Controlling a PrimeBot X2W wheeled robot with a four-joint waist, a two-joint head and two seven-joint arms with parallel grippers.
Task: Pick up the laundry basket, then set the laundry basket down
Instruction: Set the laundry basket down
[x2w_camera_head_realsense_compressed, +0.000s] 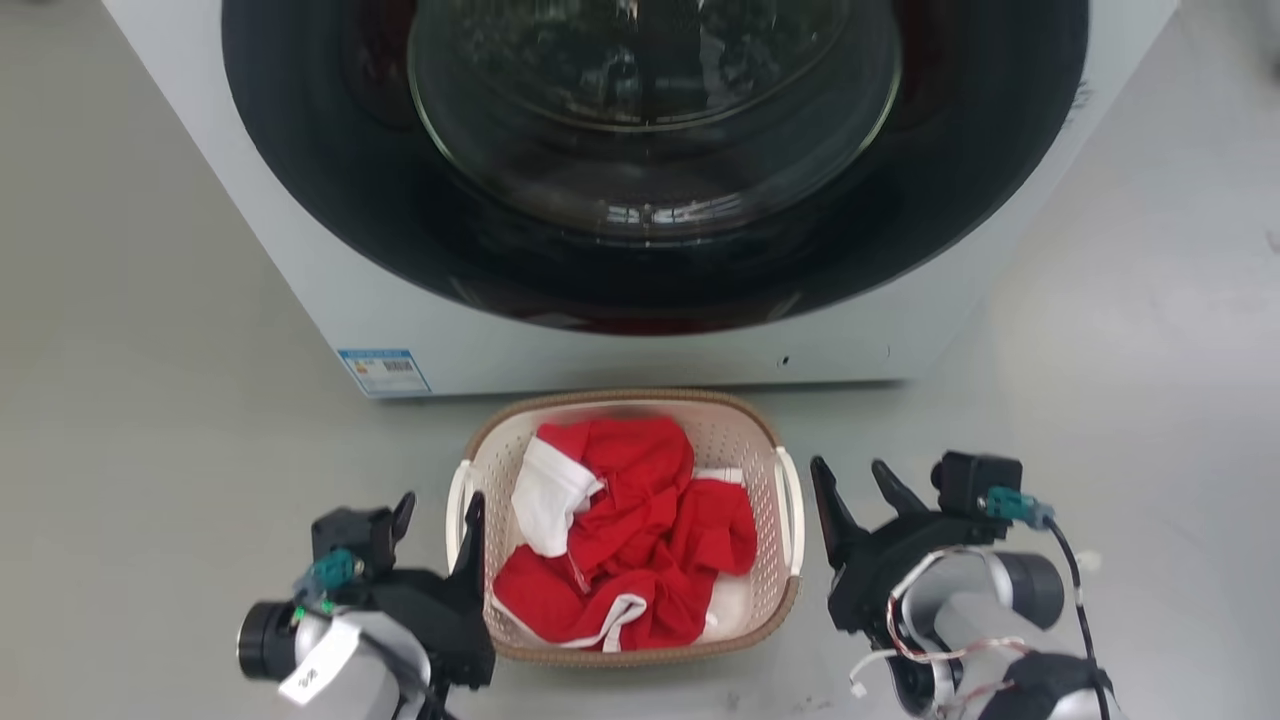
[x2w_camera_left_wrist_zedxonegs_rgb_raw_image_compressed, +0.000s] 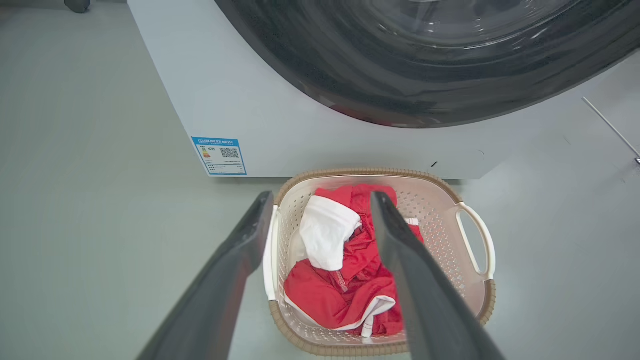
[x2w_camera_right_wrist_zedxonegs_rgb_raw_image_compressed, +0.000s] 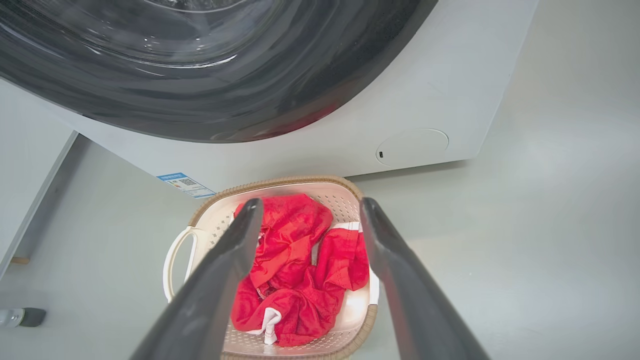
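The laundry basket (x2w_camera_head_realsense_compressed: 742, 436), cream-white and perforated with a brown woven-look rim, stands on the grey floor just in front of the washing machine. It holds crumpled red and white clothes (x2w_camera_head_realsense_compressed: 640, 520). My left gripper (x2w_camera_head_realsense_compressed: 437, 518) is open at the basket's left handle (x2w_camera_head_realsense_compressed: 458, 505), its inner finger overlapping that handle. In the left wrist view the laundry basket (x2w_camera_left_wrist_zedxonegs_rgb_raw_image_compressed: 435, 210) lies between and beyond the spread fingers (x2w_camera_left_wrist_zedxonegs_rgb_raw_image_compressed: 250, 235). My right gripper (x2w_camera_head_realsense_compressed: 858, 488) is open just right of the right handle (x2w_camera_head_realsense_compressed: 790, 505), apart from it. In the right wrist view the laundry basket (x2w_camera_right_wrist_zedxonegs_rgb_raw_image_compressed: 280, 181) sits beneath the parted fingers (x2w_camera_right_wrist_zedxonegs_rgb_raw_image_compressed: 385, 250).
The big white washing machine (x2w_camera_head_realsense_compressed: 400, 300) with its dark round door rises right behind the basket, a blue label (x2w_camera_head_realsense_compressed: 385, 372) at its lower left corner. Bare grey floor lies on both sides. A small grey object (x2w_camera_right_wrist_zedxonegs_rgb_raw_image_compressed: 22, 316) lies on the floor far to one side.
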